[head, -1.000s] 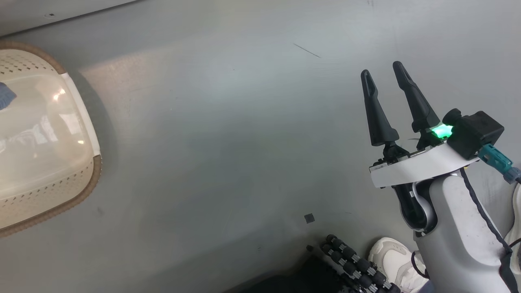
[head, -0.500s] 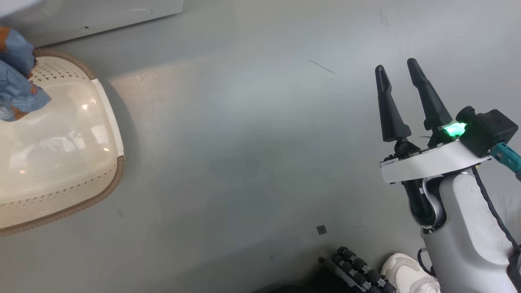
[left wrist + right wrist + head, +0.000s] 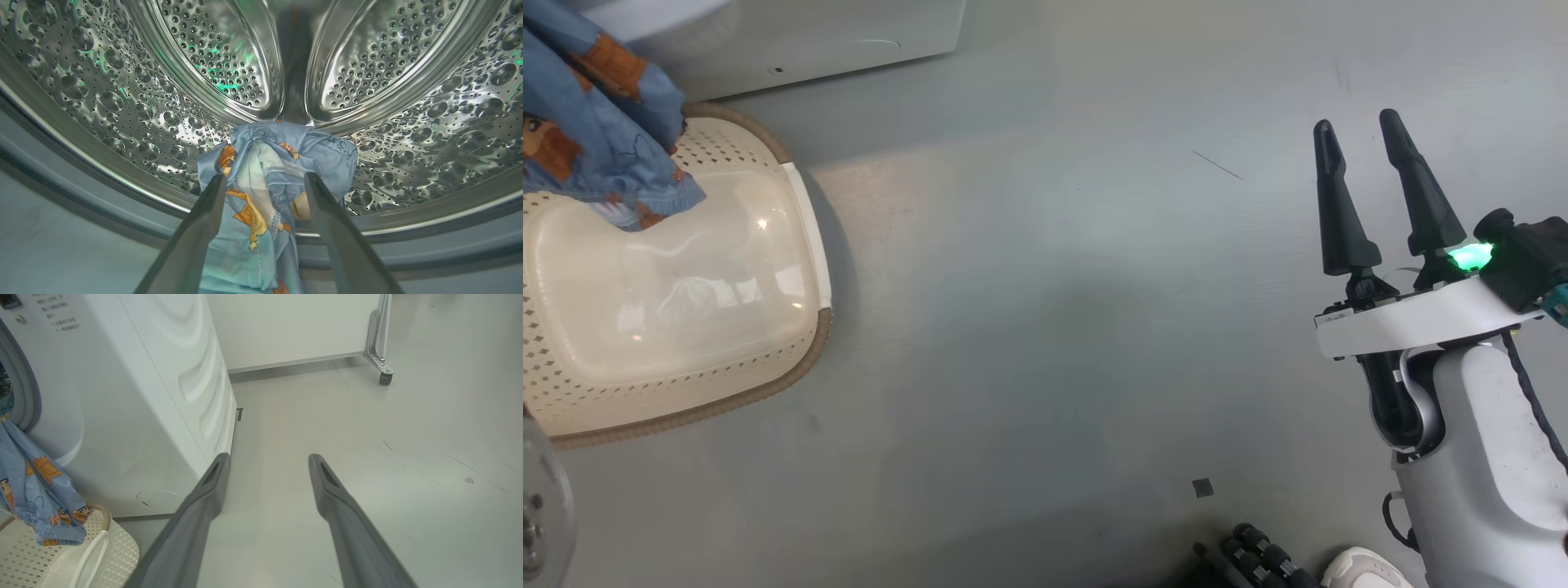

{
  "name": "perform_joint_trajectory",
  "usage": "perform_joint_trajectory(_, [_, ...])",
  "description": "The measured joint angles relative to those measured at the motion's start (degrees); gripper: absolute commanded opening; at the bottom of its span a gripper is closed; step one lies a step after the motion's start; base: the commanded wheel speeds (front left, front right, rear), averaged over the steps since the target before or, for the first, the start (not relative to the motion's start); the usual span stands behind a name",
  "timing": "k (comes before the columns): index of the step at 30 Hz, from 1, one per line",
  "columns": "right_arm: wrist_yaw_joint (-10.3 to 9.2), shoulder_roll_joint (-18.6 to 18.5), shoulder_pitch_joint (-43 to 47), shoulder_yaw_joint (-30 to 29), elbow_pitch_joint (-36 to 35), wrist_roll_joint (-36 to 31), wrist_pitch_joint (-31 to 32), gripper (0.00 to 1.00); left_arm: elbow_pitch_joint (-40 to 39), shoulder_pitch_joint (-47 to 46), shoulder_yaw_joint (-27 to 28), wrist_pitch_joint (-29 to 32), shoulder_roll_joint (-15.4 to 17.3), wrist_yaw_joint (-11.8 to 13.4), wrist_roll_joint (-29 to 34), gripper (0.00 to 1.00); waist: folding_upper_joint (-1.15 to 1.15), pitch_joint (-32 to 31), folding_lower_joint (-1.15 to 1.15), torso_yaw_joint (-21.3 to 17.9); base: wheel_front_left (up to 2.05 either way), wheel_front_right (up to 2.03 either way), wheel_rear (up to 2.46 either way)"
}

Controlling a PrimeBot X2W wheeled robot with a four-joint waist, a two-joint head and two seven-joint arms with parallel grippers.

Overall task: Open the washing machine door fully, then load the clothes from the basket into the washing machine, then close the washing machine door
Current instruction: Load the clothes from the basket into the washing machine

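The left gripper [image 3: 265, 177] is open astride the clothes [image 3: 322, 151] hanging from the washing machine [image 3: 408, 61], and the right gripper [image 3: 1356, 122] is open above the floor [image 3: 1029, 286].

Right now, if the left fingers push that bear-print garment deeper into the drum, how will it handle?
Probably floppy: the garment is bunched and creased between the spread left fingers. Likely to slip back out: its tail hangs from the washing machine over the basket. Seems light; thin fabric.
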Motion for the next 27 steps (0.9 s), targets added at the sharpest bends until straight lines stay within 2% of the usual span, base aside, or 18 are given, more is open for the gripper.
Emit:
perform_joint_trajectory(12, [0.00,-1.09,1.21,-2.66,-0.99,-0.54,0.00,1.00,-1.70,6.01,-0.33,-4.60,-3.19,-0.46,-1.68,1.00,0.00,-1.53,0.00,4.43,0.00,0.00,0.00])
perform_joint_trajectory(27, [0.00,-1.43,2.55,-3.64,-1.18,-1.04,0.00,1.00,-5.35,21.81,0.16,-9.90,-7.84,-1.37,-3.71,1.00,0.00,-4.39,0.00,8.01,0.00,0.00,0.00])
